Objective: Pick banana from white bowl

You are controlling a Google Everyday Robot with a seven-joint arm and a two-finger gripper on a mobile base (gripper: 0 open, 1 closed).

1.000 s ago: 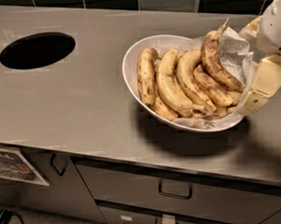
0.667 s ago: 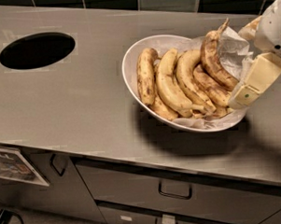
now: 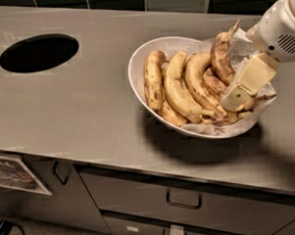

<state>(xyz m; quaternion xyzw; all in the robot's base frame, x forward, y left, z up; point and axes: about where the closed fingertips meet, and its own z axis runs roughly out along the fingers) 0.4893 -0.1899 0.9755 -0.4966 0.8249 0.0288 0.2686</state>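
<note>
The white bowl (image 3: 138,71) stands on the grey counter, right of the middle, lined with crumpled white paper and holding several bananas. The banana (image 3: 221,55), brown-mottled with a long thin stem pointing up, leans against the paper at the bowl's back right. Plumper, yellower bananas (image 3: 178,86) lie to its left. My gripper (image 3: 236,98) comes in from the upper right on a white arm and is held above the right side of the bowl, just right of the brown banana, its tip above the bananas at the bottom right.
A dark round hole (image 3: 39,53) is cut in the counter at the far left. Dark tiles (image 3: 147,2) run along the back. Drawers with handles (image 3: 183,200) sit below the counter's front edge. A printed sheet (image 3: 12,173) hangs at lower left.
My gripper has moved to the left, further over the right side of the bowl. The bananas and the bowl have not shifted.
</note>
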